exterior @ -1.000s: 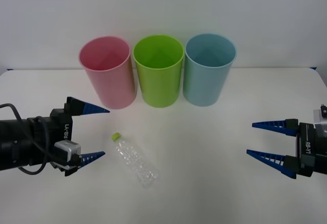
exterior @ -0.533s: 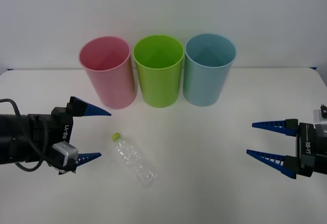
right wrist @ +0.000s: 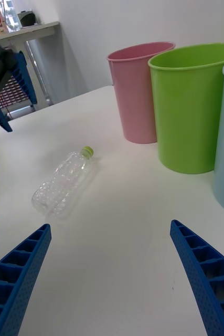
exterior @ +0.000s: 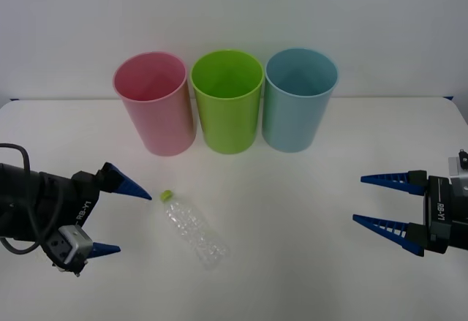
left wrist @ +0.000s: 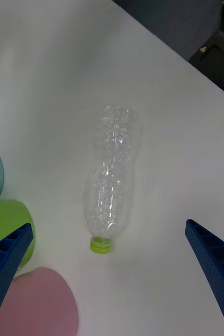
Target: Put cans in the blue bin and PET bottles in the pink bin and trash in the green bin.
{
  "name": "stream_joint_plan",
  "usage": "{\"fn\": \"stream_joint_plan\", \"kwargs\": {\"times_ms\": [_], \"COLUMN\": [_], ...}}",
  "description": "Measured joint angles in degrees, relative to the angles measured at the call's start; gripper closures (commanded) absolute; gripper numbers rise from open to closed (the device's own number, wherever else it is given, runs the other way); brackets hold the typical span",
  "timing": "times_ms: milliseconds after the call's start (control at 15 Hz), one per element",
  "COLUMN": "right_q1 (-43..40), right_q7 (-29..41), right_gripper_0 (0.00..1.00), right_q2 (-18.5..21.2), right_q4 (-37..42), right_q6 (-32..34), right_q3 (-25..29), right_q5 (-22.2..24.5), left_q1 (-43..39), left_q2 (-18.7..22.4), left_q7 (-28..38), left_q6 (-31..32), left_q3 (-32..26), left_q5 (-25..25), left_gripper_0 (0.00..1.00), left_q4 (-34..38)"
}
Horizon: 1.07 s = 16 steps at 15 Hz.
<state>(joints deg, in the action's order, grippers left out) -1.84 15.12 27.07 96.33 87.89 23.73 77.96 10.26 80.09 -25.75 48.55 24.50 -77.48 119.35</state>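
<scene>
Clear ribbed plastic bottle (exterior: 193,229) is lying on the white table (exterior: 292,262), green cap towards your wide-open left gripper (exterior: 119,218) beside it, ready for approaching; right gripper (exterior: 384,204) is waiting open.

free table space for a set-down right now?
Bare stretch between the clear ribbed plastic bottle and the open right end effector, in front of the light-blue plastic bin. Crowded: bin row at the back, and between bottle and open left end effector.
</scene>
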Motion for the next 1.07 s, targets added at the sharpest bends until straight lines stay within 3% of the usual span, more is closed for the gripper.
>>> {"fn": "stream_joint_plan", "kwargs": {"times_ms": [400,733,1067], "right_q1": [0.0,0.0,0.0], "right_q7": [0.0,0.0,0.0], "right_gripper_0": [0.22,0.22,0.22], "right_q2": [0.0,0.0,0.0], "right_q4": [0.0,0.0,0.0], "right_q6": [0.0,0.0,0.0], "right_q3": [0.0,0.0,0.0], "right_q5": [0.0,0.0,0.0], "left_q1": [14.3,29.5,32.0], "left_q2": [0.8,0.6,-2.2], "left_q7": [-5.4,-7.0,-6.4], "left_q6": [-1.9,-6.4,-7.7], "left_q3": [15.2,33.6,38.4], "left_q5": [1.5,2.3,1.9], "left_gripper_0": [0.00,0.00,0.00], "left_q4": [0.1,-3.1,-4.8]}}
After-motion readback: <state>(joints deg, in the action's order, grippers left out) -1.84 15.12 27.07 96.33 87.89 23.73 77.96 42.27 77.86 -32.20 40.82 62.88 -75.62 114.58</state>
